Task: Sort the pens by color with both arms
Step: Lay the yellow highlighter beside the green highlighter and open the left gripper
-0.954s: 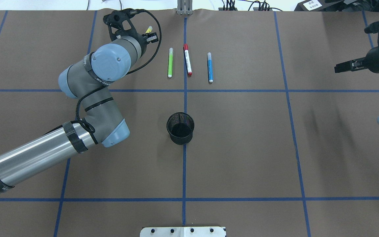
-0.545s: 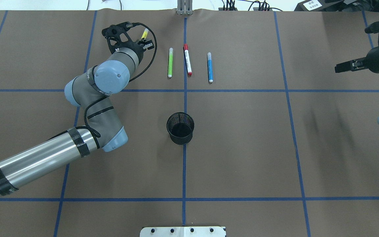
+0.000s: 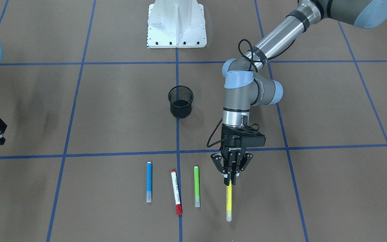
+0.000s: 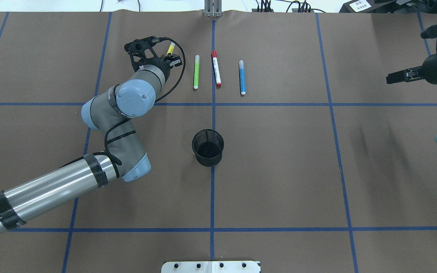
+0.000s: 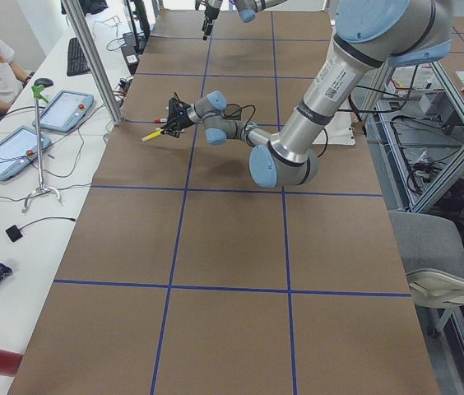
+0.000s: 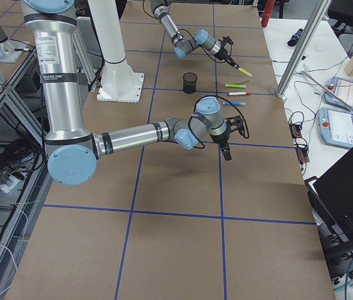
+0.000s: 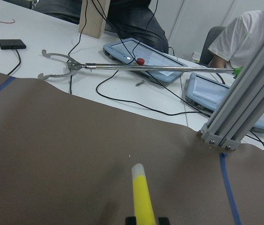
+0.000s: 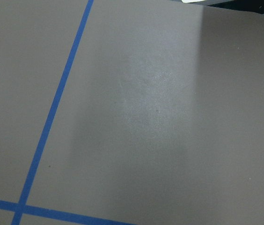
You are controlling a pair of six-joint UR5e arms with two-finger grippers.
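Observation:
My left gripper (image 4: 173, 59) is shut on the yellow pen (image 4: 171, 48), which sticks out past the fingertips toward the table's far edge. It shows in the front view (image 3: 229, 201) and the left wrist view (image 7: 143, 197), held above the brown surface. To its right lie the light green pen (image 4: 196, 72), the white pen with red ends (image 4: 216, 69) and the blue pen (image 4: 242, 77), side by side. My right gripper (image 4: 391, 79) hovers at the far right edge, its fingers wide open and empty.
A black mesh cup (image 4: 208, 148) stands upright at the table's centre, nearer the robot than the pens. Blue tape lines divide the brown table cover (image 4: 279, 170). A metal post (image 4: 213, 9) stands at the far edge. The white pedestal base (image 3: 176, 23) is at the robot's side.
My left gripper has moved down with the yellow pen toward the table. The right arm and the other pens have not moved.

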